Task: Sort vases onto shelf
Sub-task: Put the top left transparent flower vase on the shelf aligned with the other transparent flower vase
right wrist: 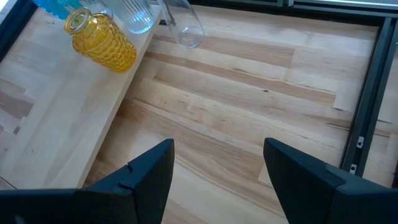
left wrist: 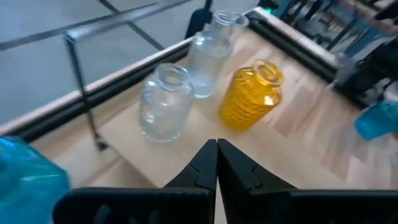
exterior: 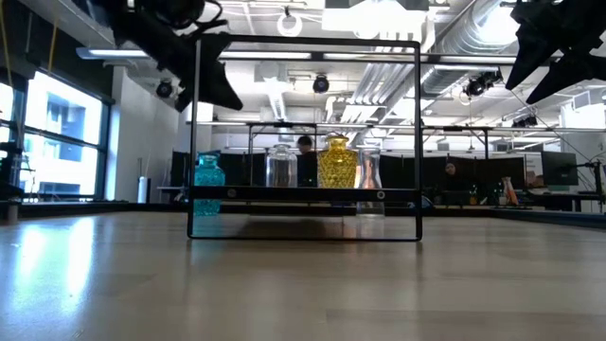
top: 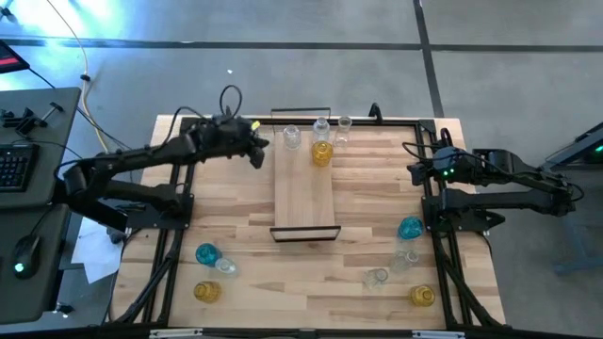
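Left gripper [top: 256, 151] hung just off the shelf's [top: 304, 202] left edge, near its far end, fingers pinched together on nothing. Teal vase [exterior: 209, 173] showed beside it in the low view; I could not place it in the overhead picture, possibly hidden under the arm. On the far end of the shelf stood a clear vase [top: 292, 137], another clear one [top: 321, 128] and the amber vase [top: 321, 153], packed close; one more clear vase [top: 344, 124] stood just past the right edge at that end, apparently off the board.

Risk, my judgement: a sideways swing of the clenched left fingers could clip the nearest clear vase and topple the tight group, since narrow necks over round bellies tip readily. Anything set near the board's edge could roll off.

Loose vases remained on the tabletop [top: 236, 235]: a teal, a clear and an amber at the near left, and four more of the same colours at the near right.

Right gripper [top: 417, 169] waited at the table's right edge, jaws spread, empty.

Surface was pale butcher-block wood inside a black frame. Beyond: open workshop, ceiling ducts, tall windows at left.
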Robot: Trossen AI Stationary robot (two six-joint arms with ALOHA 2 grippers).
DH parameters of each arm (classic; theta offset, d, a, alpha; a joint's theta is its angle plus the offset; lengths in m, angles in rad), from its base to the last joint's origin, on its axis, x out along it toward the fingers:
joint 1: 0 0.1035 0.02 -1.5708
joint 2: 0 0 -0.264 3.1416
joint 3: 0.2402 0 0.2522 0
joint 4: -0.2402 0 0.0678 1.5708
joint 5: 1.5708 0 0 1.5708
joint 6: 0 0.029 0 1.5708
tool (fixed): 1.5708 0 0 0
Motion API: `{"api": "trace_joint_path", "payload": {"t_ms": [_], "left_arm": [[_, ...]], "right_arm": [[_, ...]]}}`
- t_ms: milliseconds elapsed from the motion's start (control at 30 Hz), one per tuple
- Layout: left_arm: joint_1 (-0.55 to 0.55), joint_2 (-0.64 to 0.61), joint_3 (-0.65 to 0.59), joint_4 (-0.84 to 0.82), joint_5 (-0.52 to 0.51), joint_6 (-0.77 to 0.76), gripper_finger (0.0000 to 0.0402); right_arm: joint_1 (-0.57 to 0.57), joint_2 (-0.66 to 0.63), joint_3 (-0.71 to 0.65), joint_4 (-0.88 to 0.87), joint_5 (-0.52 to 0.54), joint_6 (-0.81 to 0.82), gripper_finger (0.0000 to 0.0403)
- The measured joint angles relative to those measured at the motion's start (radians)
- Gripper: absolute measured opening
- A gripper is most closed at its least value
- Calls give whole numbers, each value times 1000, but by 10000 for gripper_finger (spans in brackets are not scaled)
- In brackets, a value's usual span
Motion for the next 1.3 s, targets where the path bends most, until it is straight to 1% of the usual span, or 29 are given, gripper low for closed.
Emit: {"api": "trace_joint_path", "payload": {"t_ms": [133, 367, 567, 700, 900, 1167, 1300], "left_arm": [[-18, 13, -42, 18, -37, -26, 0], [-14, 103, -51, 37, -42, -65, 0], [-14, 211, -51, 133, -33, -90, 0], [-14, 254, -51, 183, -33, -105, 0], [-4, 290, -51, 192, -35, -106, 0], [40, 330, -51, 297, -45, -157, 0], [45, 351, -51, 328, -38, -167, 0]], "right_arm": [[0, 0, 0, 0, 1, 0, 243], [0, 0, 0, 0, 1, -4, 243], [0, 0, 0, 0, 1, -4, 243], [0, 0, 0, 0, 0, -4, 243], [0, 0, 0, 0, 0, -8, 243], [0, 0, 0, 0, -1, -8, 243], [0, 0, 0, 0, -1, -8, 243]]}}
